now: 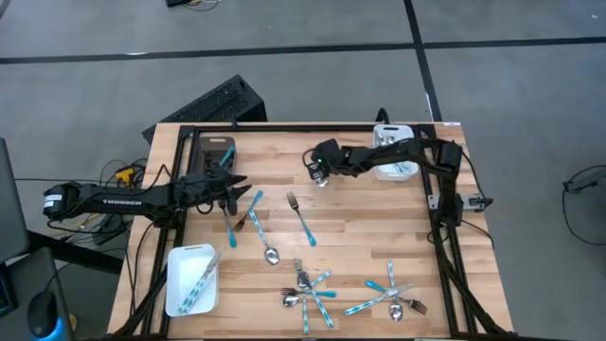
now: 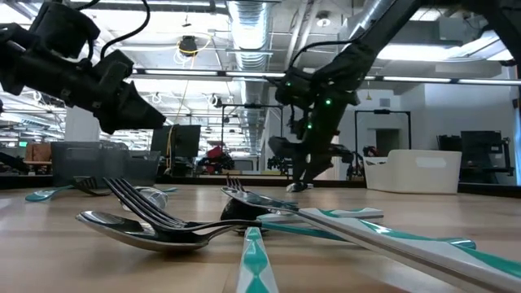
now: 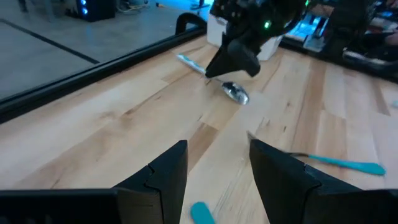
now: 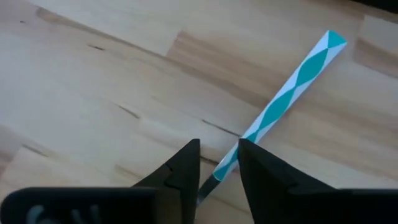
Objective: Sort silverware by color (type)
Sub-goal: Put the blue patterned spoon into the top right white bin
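The silverware lies scattered on the wooden table (image 1: 360,204): a fork (image 1: 301,218), a spoon (image 1: 263,237) and two heaps (image 1: 308,289) (image 1: 390,296) near the front edge. My right gripper (image 1: 320,173) is down at the table's far middle, partly open around a spoon (image 3: 235,92) with a teal-and-white handle (image 4: 298,78). My left gripper (image 1: 237,192) is open and hovers over the table's left part, above a teal handle end (image 3: 201,213). A fork (image 3: 336,163) lies ahead of it. My right gripper has the spoon's handle close to the bowl (image 4: 229,163) between its two open fingers, coming from above and pointing down. The fingers lie across the handle, which runs slantwise through the gap. The bowl (image 3: 236,93) rests on the table, and the handle's free end (image 3: 185,60) points toward the far edge.
A white tray (image 1: 394,154) stands at the far right, just behind my right gripper. Another white tray (image 1: 192,279) at the near left holds teal-handled pieces. A dark grey tray (image 1: 216,154) sits at the far left. Bare wood lies between the two grippers.
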You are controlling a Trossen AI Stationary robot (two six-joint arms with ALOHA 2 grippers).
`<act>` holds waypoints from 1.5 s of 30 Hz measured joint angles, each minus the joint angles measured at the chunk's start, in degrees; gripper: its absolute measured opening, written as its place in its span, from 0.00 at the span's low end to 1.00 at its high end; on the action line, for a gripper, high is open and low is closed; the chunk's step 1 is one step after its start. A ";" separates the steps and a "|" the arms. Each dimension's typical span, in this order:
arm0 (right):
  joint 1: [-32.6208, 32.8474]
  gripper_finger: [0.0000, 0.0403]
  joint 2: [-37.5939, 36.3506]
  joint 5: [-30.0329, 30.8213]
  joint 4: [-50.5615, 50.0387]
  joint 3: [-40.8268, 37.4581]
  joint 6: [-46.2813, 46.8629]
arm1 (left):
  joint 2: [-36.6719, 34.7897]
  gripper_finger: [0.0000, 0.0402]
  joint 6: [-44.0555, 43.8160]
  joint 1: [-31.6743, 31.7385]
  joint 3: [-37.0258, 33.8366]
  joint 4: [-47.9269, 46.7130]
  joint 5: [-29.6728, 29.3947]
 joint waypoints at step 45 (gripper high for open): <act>2.00 0.37 0.82 -2.05 -21.90 3.99 -1.71 | 0.02 0.40 0.91 0.00 -0.04 -4.35 -6.02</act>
